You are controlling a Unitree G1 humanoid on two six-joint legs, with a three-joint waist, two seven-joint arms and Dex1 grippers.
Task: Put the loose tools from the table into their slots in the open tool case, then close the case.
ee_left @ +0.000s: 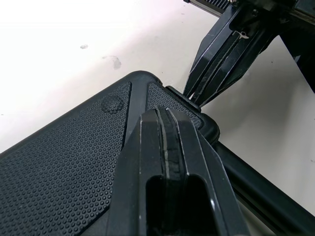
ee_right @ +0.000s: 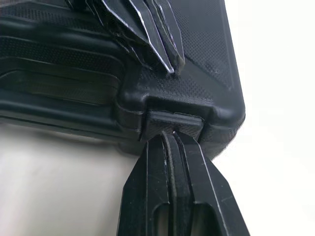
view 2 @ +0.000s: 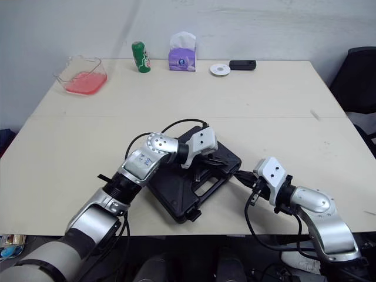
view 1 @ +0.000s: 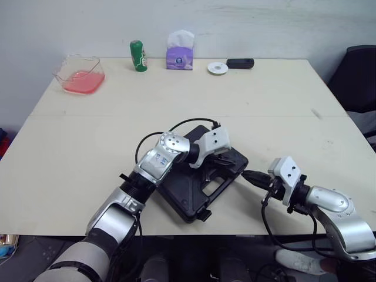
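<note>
- Head views: the black tool case [view 1: 197, 185] lies with its lid down on the surface [view 1: 88, 135], near the front edge and turned at an angle. The left pincer [view 1: 225, 158] rests on the lid at the right end of the case. Its black fingers are hard to separate from the black lid here. The right pincer [view 1: 248, 174] reaches the same end from the right side. A green can [view 1: 138, 56] and a purple tissue pack [view 1: 180, 57] stand far back, well apart from the case.
- Left wrist view: the left pincer is clenched, finger against finger, and grasps nothing. Its tip lies on the dotted lid near the corner. Beyond it, the right pincer is clenched too, and its tips touch the small latch [ee_left: 179, 94] at that corner. The rest of the case is cut off.
- Right wrist view: the tips of the right pincer press against the latch, which sits in a recess under the lid corner. The left pincer touches the lid just above. I cannot tell if the latch is fully snapped. The inside of the case is hidden.
</note>
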